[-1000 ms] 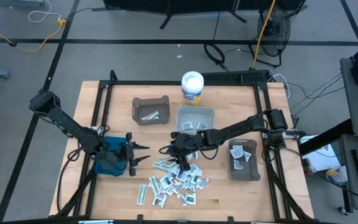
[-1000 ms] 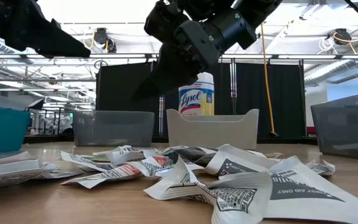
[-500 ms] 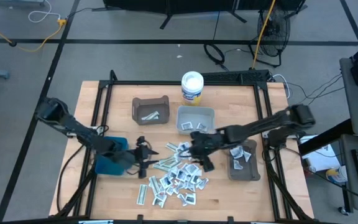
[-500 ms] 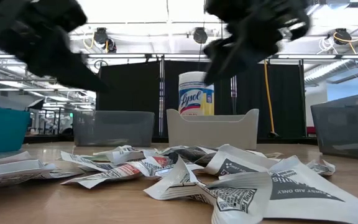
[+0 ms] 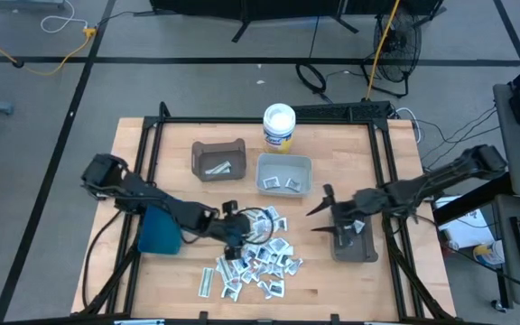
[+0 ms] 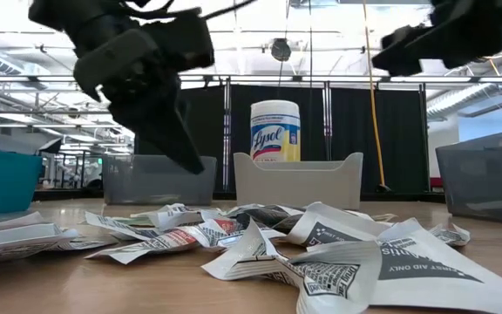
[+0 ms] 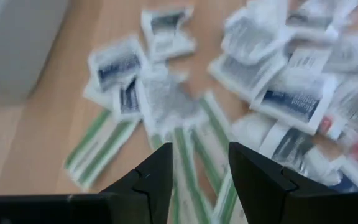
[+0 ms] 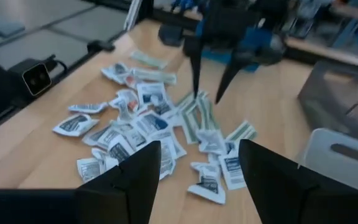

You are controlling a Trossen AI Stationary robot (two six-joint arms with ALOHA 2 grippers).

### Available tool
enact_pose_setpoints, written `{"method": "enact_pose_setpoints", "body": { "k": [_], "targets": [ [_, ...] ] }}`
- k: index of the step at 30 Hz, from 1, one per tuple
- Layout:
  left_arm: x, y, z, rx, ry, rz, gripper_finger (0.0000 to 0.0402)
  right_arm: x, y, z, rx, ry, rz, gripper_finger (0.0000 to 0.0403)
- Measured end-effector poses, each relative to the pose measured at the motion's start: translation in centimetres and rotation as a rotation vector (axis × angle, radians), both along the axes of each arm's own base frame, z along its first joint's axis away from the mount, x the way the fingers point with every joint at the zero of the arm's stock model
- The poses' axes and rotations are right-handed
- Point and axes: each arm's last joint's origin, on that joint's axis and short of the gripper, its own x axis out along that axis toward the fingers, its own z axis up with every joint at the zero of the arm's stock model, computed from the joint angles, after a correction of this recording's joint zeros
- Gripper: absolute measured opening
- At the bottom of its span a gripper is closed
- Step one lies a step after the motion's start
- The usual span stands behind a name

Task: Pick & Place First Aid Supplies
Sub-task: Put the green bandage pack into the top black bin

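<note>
The first aid supplies (image 5: 258, 257) lie as a loose pile of small white and silvery packets on the wooden table, near its front middle; they also show in the low view (image 6: 277, 244) and the left wrist view (image 7: 241, 74). My left gripper (image 5: 242, 232) hangs open just above the pile's left part, slanting down, with nothing between its fingers (image 7: 201, 149). My right gripper (image 5: 320, 206) stands open and empty (image 8: 199, 144), raised by the left rim of the dark bin (image 5: 352, 236) on the right.
A teal bin (image 5: 159, 230) stands left of the pile. At the back are a dark bin (image 5: 219, 160) and a light grey bin (image 5: 284, 174), each holding packets, and a white round tub (image 5: 279, 126). A black frame (image 5: 152, 144) borders the table.
My left gripper has gone from above the teal bin toward the table's right, out over the pile, tipping its fingers downward. My right gripper has drawn back from the pile toward the table's right edge and risen, ending by the right dark bin.
</note>
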Motion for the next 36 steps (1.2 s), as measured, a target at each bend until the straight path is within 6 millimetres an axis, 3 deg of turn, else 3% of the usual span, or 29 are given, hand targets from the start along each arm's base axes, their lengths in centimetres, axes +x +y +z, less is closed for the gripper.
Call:
{"method": "enact_pose_setpoints", "body": {
  "k": [6, 11, 15, 24, 36],
  "targets": [
    [0.9, 0.1, 0.0, -0.002, 0.121, 0.029, 0.0161, -2.3, -0.2, -1.8, -0.016, -0.089, -0.023, 0.0210],
    [1.3, 0.5, -1.3, -0.087, 0.188, 0.059, 0.0161, -3.2, -0.1, -3.1, -0.010, -0.104, 0.004, 0.0210],
    [1.3, 0.8, -2.4, -0.102, 0.238, 0.096, 0.0161, -3.3, 0.1, -3.0, -0.025, -0.131, 0.025, 0.0210],
    [1.4, 1.0, -2.8, -0.105, 0.254, 0.116, 0.0159, -3.5, 0.5, -2.6, -0.035, -0.174, 0.056, 0.0210],
    [1.4, 1.0, -2.9, -0.090, 0.251, 0.122, 0.0082, -3.5, 0.5, -2.7, -0.028, -0.165, 0.053, 0.0210]
  ]
}}
